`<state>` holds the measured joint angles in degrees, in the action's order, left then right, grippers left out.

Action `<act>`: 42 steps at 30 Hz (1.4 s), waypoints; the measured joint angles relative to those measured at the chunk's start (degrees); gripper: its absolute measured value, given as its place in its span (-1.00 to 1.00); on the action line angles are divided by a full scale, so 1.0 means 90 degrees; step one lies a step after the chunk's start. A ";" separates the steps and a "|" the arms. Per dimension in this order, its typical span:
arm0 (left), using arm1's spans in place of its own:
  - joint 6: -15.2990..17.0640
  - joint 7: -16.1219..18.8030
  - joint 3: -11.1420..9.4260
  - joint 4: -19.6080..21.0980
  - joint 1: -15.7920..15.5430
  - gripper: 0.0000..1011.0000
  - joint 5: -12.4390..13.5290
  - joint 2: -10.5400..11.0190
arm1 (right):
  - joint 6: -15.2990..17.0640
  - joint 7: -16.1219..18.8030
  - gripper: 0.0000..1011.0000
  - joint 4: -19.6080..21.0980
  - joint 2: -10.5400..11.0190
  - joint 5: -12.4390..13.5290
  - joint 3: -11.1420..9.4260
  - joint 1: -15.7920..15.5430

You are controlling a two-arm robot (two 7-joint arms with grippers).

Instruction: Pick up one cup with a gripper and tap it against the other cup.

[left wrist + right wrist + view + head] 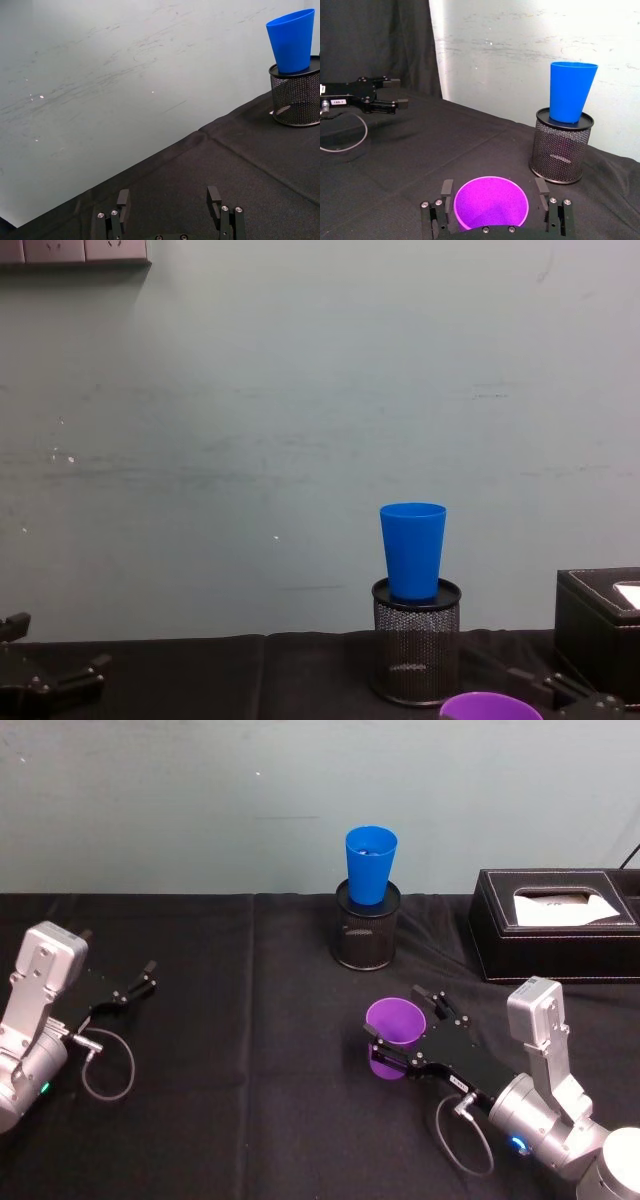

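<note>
Blue cup (370,864) on mesh holder (366,927)

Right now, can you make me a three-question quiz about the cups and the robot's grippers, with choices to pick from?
1. Where is the blue cup?
A. Standing on the black mesh holder
B. Lying on the table
C. Inside the black box

2. What colour is the cup between the right gripper's fingers?
A. Green
B. Purple
C. Red

3. What is the left gripper doing?
A. Holding the blue cup
B. Holding a pen
C. Open, holding nothing

Answers:
1. A: its base sits on the holder's top.
2. B: the purple cup sits between the fingers.
3. C: its fingers are spread over bare cloth.
</note>
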<state>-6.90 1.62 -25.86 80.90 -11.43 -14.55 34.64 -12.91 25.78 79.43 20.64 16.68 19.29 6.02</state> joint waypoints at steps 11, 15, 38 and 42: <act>0.0000 0.0000 0.0000 0.0000 0.0000 0.98 0.0000 0.0000 | 0.0012 -0.0001 0.98 0.0007 0.0006 0.0007 0.0002 0.0000; 0.0000 0.0000 0.0000 0.0000 0.0000 0.98 0.0000 0.0000 | -0.0043 -0.0001 0.98 0.0181 0.0006 0.0075 -0.0091 -0.0060; 0.0000 0.0000 0.0000 0.0000 0.0000 0.98 0.0000 0.0000 | 0.0510 -0.2209 0.98 0.0658 -0.0627 -0.0996 -0.0996 -0.0542; 0.0000 0.0000 0.0000 0.0000 0.0000 0.98 0.0000 0.0000 | 0.0685 -0.2415 0.98 0.0457 -0.0743 -0.1273 -0.1006 -0.0438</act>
<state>-6.90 1.62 -25.86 80.90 -11.43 -14.55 34.65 -6.74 4.04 83.55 13.95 5.23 10.24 2.08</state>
